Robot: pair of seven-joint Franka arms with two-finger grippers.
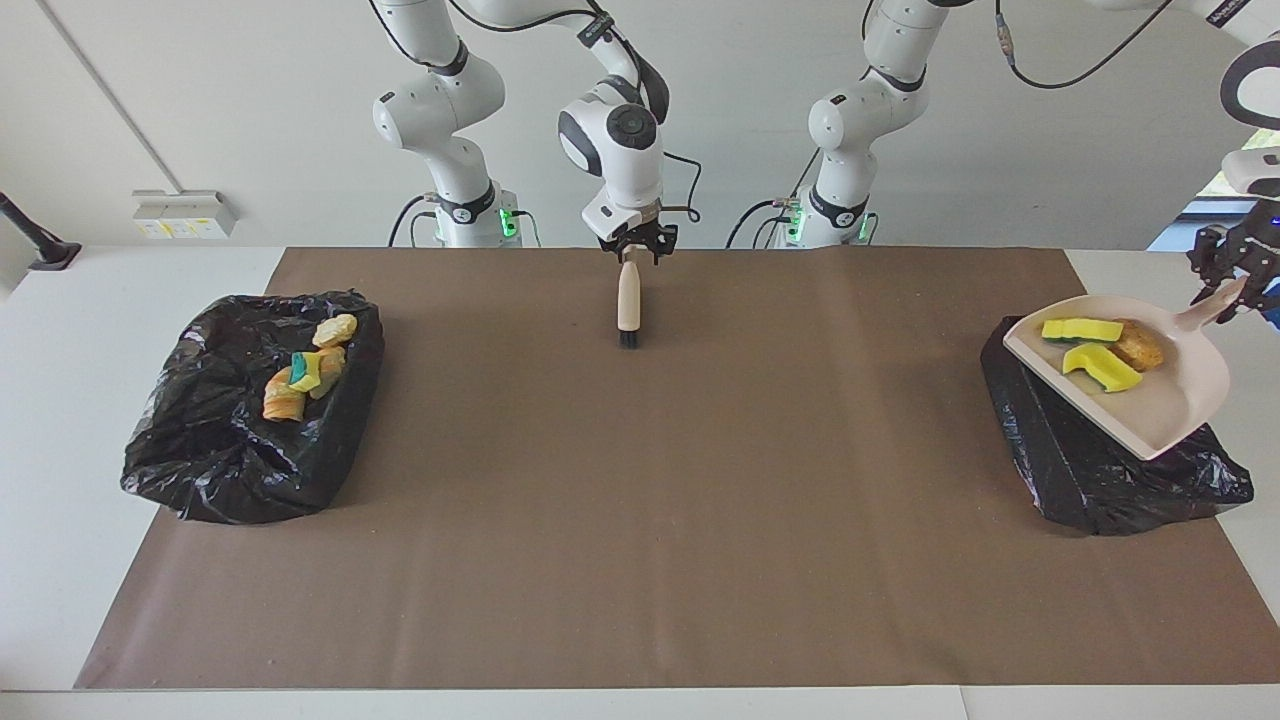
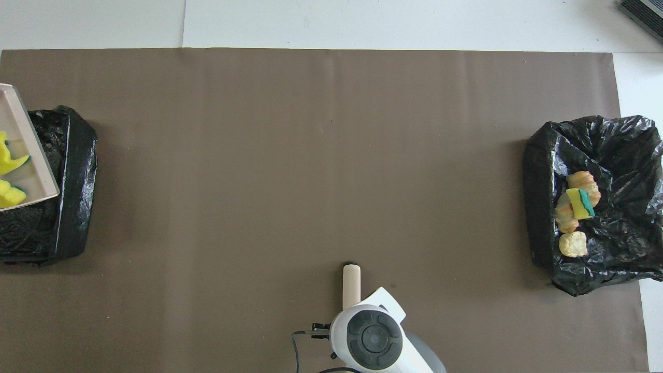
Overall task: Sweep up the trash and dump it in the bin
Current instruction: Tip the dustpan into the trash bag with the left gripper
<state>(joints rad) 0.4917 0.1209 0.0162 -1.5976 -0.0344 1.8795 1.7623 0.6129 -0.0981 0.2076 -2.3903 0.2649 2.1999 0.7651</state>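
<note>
My left gripper (image 1: 1232, 275) is shut on the handle of the pale pink dustpan (image 1: 1165, 405). It holds the pan raised and tilted over the black-bagged bin (image 1: 1080, 470) at the left arm's end of the table. In the pan lie two yellow sponge chunks (image 1: 1082, 329) and a brown bread piece (image 1: 1140, 346). The overhead view shows only the pan's edge (image 2: 31, 155), both sponge chunks (image 2: 11, 161) and the bin (image 2: 62, 207). My right gripper (image 1: 634, 250) is letting go of a wooden-handled brush (image 1: 628, 300), with its bristles down on the mat near the robots; the brush also shows in the overhead view (image 2: 351, 282).
A second black-bagged bin (image 1: 200, 450) at the right arm's end holds several bread and sponge pieces (image 1: 305, 372); it also shows in the overhead view (image 2: 611, 155). A brown mat (image 1: 640, 520) covers the table.
</note>
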